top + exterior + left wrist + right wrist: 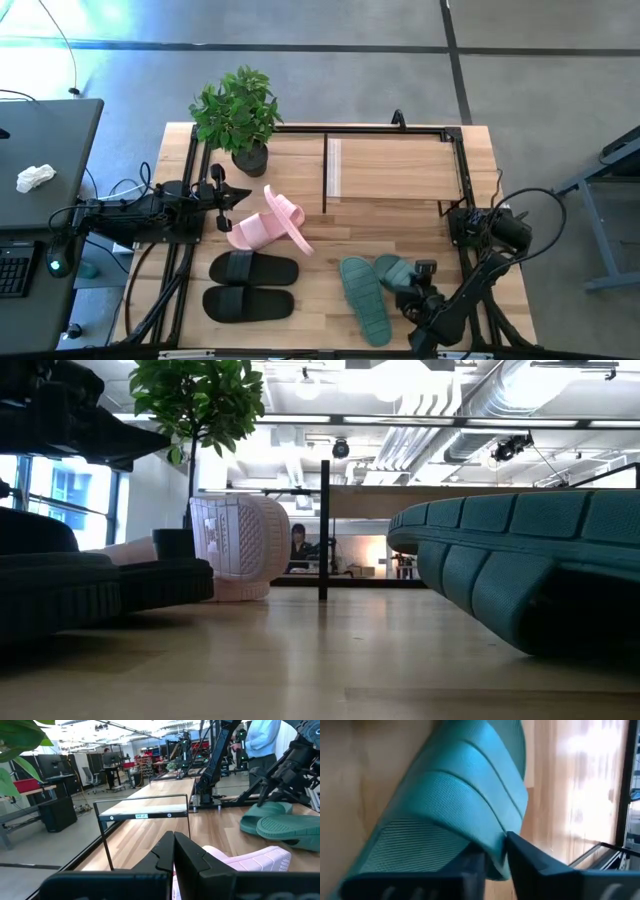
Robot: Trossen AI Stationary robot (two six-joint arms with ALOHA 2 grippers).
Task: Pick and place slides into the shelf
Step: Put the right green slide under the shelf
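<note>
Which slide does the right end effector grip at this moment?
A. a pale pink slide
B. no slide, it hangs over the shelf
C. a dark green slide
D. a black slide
C: in the right wrist view the right end effector pinches the edge of a dark green slide, and the high view shows it at the green pair near the table's front right, away from the shelf.
</note>
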